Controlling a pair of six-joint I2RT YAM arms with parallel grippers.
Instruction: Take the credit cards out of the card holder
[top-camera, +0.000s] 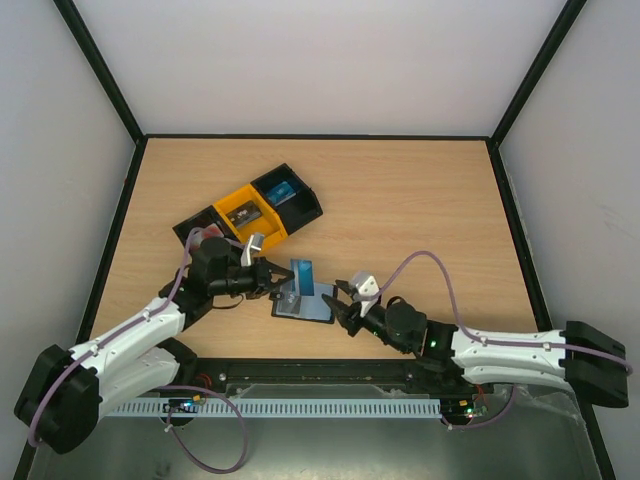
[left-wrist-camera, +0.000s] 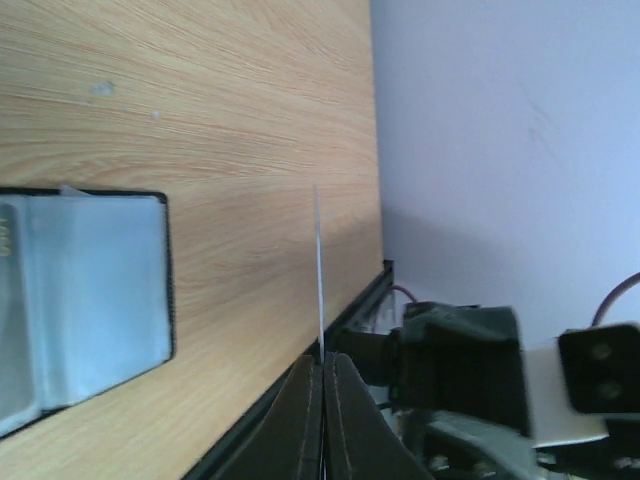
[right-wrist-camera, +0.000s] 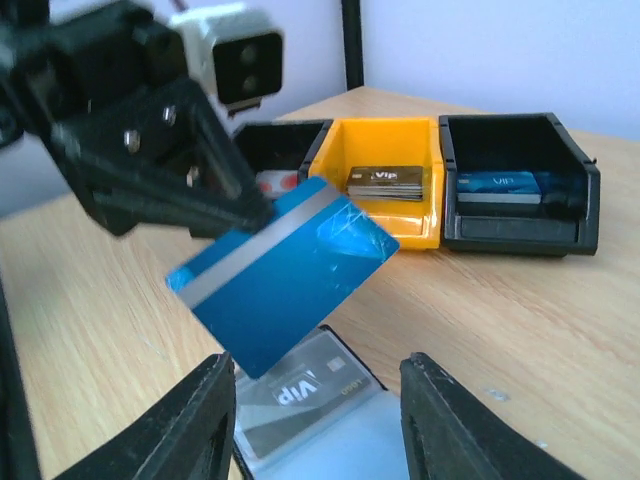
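A blue credit card (top-camera: 302, 270) with a grey stripe hangs tilted in the air, and my left gripper (top-camera: 281, 279) is shut on its edge. In the left wrist view the card (left-wrist-camera: 319, 265) shows edge-on as a thin pale line rising from the closed jaws (left-wrist-camera: 322, 362). The black card holder (top-camera: 312, 309) lies open on the table just below, its grey-blue panel (left-wrist-camera: 95, 295) facing up. A grey VIP card (right-wrist-camera: 300, 388) still sits in its clear pocket. My right gripper (right-wrist-camera: 318, 420) hovers open over the holder, and the blue card (right-wrist-camera: 285, 268) is in front of it, untouched.
A row of bins stands behind the holder: a black one (right-wrist-camera: 268, 152), a yellow one (right-wrist-camera: 378, 150) with a dark VIP card (right-wrist-camera: 387, 182), and a black one (right-wrist-camera: 515, 150) with a blue card (right-wrist-camera: 505, 183). Black-framed walls bound the table.
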